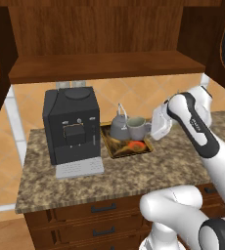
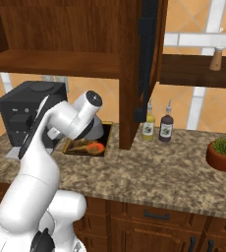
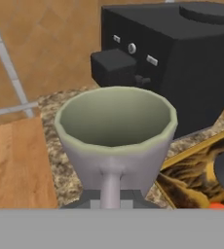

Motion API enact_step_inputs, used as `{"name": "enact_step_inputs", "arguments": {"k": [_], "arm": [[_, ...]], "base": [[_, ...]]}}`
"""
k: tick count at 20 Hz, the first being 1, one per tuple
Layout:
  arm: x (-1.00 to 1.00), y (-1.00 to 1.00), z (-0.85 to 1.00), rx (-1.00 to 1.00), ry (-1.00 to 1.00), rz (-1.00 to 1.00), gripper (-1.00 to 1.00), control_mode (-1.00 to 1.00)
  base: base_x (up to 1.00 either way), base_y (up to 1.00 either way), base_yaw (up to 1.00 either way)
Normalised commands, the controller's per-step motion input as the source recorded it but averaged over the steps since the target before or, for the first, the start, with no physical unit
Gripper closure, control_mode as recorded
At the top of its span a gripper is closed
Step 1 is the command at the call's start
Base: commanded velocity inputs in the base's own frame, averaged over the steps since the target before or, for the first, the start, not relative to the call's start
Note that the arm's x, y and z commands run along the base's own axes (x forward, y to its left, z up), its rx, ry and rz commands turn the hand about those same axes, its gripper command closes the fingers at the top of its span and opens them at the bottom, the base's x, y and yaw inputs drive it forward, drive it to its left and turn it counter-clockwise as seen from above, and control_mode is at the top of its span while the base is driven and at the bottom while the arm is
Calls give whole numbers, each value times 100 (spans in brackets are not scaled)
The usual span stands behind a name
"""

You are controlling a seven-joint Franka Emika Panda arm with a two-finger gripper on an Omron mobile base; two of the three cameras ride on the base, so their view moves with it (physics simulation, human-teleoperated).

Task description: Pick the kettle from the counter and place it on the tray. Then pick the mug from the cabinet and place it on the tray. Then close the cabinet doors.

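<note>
Kitchen counter (image 1: 134, 173): gripper (image 3: 112, 200) clamped on mug (image 3: 115, 138) handle beside kettle (image 1: 119, 128); next, lower onto tray (image 1: 115, 150), release.

The tray (image 1: 115, 149) is crowded: the kettle (image 1: 118, 128) stands on its far left part, the mug (image 1: 137, 128) is held just right of it, and food lies across the near strip. The big coffee machine (image 1: 71, 124) blocks the way just left of the tray. To the right, the counter (image 1: 148, 171) is open. Above, the cabinet (image 1: 104, 66) shelf hangs over, and in the right base view the open cabinet door (image 2: 147, 54) juts out right of the tray.
</note>
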Motion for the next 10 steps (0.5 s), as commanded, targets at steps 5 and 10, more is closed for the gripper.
{"name": "enact_step_inputs", "arguments": {"k": [5,10], "arm": [[10,-3,-38,0,8,0,100,-100],[14,-6,-32,1,1,0,100,-100]], "base": [[0,0,0],[0,0,0]]}}
